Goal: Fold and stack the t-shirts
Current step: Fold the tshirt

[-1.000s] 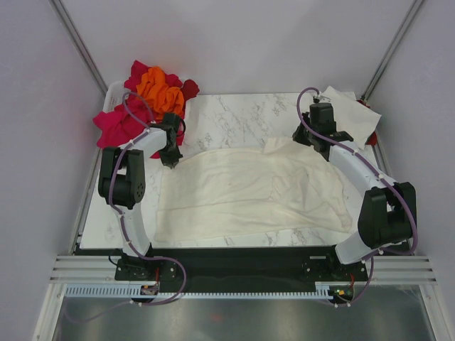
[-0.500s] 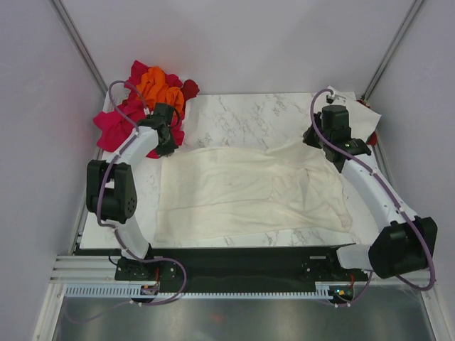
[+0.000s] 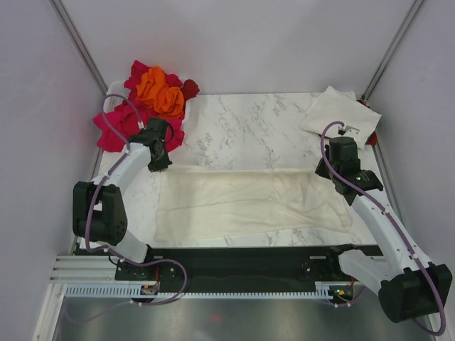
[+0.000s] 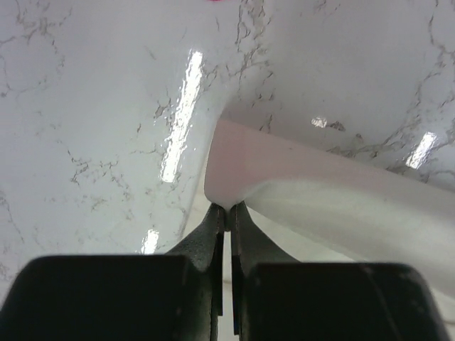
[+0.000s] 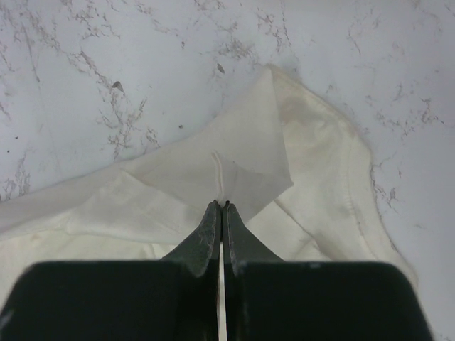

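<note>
A cream t-shirt (image 3: 249,202) lies across the marble table (image 3: 242,124) as a wide band, its far edge folded toward the near side. My left gripper (image 3: 163,163) is shut on the far left corner of that cream t-shirt (image 4: 298,185), and its tips (image 4: 227,208) pinch a lifted fold. My right gripper (image 3: 325,171) is shut on the far right corner, where a peak of cream cloth (image 5: 249,163) rises between its tips (image 5: 222,205). A heap of magenta-pink, orange and dark red t-shirts (image 3: 153,99) sits at the back left. A folded cream t-shirt (image 3: 340,114) lies at the back right.
Bare marble shows behind the spread shirt. The coloured heap lies close behind the left arm (image 3: 117,174). Grey walls and slanted frame poles (image 3: 78,42) close in both sides. A black strip (image 3: 242,263) with the arm bases runs along the near edge.
The right gripper has moved toward the near side and the left one has risen, both still holding the cream shirt's far corners. The far edge has come with the right one, so the shirt now lies as a narrower band.
</note>
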Robot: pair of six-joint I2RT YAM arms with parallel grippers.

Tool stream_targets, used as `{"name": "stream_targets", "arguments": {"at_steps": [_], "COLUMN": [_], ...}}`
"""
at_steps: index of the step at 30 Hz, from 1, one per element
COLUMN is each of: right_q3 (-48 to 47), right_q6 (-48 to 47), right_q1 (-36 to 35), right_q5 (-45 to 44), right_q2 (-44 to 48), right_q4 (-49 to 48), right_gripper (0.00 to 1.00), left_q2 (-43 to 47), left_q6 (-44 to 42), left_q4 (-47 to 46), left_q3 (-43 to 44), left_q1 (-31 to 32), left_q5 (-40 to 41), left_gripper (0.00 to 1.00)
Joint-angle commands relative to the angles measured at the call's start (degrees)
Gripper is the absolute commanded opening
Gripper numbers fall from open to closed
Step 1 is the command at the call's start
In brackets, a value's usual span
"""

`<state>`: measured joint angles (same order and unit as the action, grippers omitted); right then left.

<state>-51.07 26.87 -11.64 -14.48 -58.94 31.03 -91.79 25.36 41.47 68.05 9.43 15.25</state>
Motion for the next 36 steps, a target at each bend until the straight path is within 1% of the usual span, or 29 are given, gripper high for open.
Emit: {"name": "stream_targets", "arguments": {"at_steps": [1,5,9,11,12,13,14,15,16,17,18,19,20,21,22,24,26,27,30,31,33,34,36], "right_q3": [1.6,4.5,6.8,8.3,9.0,9.3,9.9,10.2,10.5,11.2,11.3,11.3,11.3,11.1,10.7,9.2,8.0,8.0,11.0,12.2,14.9,15.8,16.2], "right_q6": [1.8,3.7,5.7,8.1,9.0,9.9,12.1,13.4,14.5,15.3,16.7,17.4,18.0,18.0,18.0,16.3,15.4,15.0,15.8,16.3,17.2,17.3,17.1], "right_q1": [0.0,-0.1,0.0,0.0,0.0,-0.1,-0.1,0.0,0.0,0.0,0.0,0.0,0.1,0.1,0.1,0.0,0.0,0.1,0.0,0.0,0.0,-0.2,-0.2], "right_q5": [-2.7,-3.5,-3.6,-4.5,-4.8,-5.4,-5.7,-6.1,-7.0,-7.6,-8.0,-8.3,-8.5,-8.3,-8.1,-6.5,-4.5,-0.8,5.8,7.4,9.9,10.2,10.4], "right_q2": [2.9,4.1,5.6,6.5,7.5,8.0,9.1,9.5,10.0,10.6,10.6,10.6,10.2,9.6,8.8,6.3,4.1,3.7,2.8,2.4,0.0,-1.2,-5.4], "right_q4": [1.5,3.2,4.4,5.5,5.9,6.2,7.2,7.6,7.6,7.6,7.8,7.8,7.3,6.9,6.5,5.2,3.7,2.9,-1.6,-2.9,-6.0,-6.9,-9.3], "right_gripper": [0.00,0.00,0.00,0.00,0.00,0.03,0.09,0.18,0.35,0.45,0.57,0.83,0.94,0.98,0.98,0.98,0.98,0.98,0.95,0.92,0.91,0.90,0.90], "left_q2": [4.8,7.3,10.6,12.6,13.2,13.8,15.0,15.8,16.9,18.8,20.0,20.9,22.3,22.9,23.3,24.1,23.2,22.5,16.0,12.5,9.2,5.9,2.6], "left_q6": [-3.1,-3.4,-2.6,-2.6,-2.6,-2.4,-2.3,-2.0,-1.8,-1.6,-1.4,-1.5,-1.3,-1.3,-1.3,-1.0,-0.8,-0.8,-0.1,0.2,1.2,1.4,2.2], "left_q4": [0.6,1.4,2.6,3.3,3.8,4.8,5.5,5.8,6.3,7.2,7.4,7.7,8.2,8.4,8.5,8.4,7.9,7.0,5.5,4.0,2.1,0.5,-0.1], "left_q3": [-2.5,-5.9,-9.1,-11.3,-11.9,-12.5,-13.4,-13.7,-14.0,-13.9,-13.6,-13.3,-11.9,-11.1,-10.3,-8.4,-6.9,-6.5,-4.7,-4.3,-3.7,-3.5,-2.8], "left_q1": [-0.3,-0.4,-0.3,-0.4,-0.4,-0.4,-0.3,-0.3,-0.3,-0.3,-0.3,-0.3,-0.3,-0.3,-0.3,-0.3,-0.3,-0.3,-0.2,-0.2,0.1,0.4,0.9], "left_q5": [2.9,1.7,-1.2,-2.1,-3.2,-3.9,-4.7,-5.5,-5.8,-6.2,-6.4,-6.9,-7.2,-7.6,-7.7,-7.2,-6.6,-6.5,-9.1,-10.0,-11.4,-12.0,-12.6], "left_gripper": [0.02,0.02,0.02,0.04,0.06,0.13,0.18,0.21,0.27,0.31,0.38,0.44,0.47,0.51,0.52,0.60,0.61,0.60,0.56,0.55,0.55,0.54,0.54]}}
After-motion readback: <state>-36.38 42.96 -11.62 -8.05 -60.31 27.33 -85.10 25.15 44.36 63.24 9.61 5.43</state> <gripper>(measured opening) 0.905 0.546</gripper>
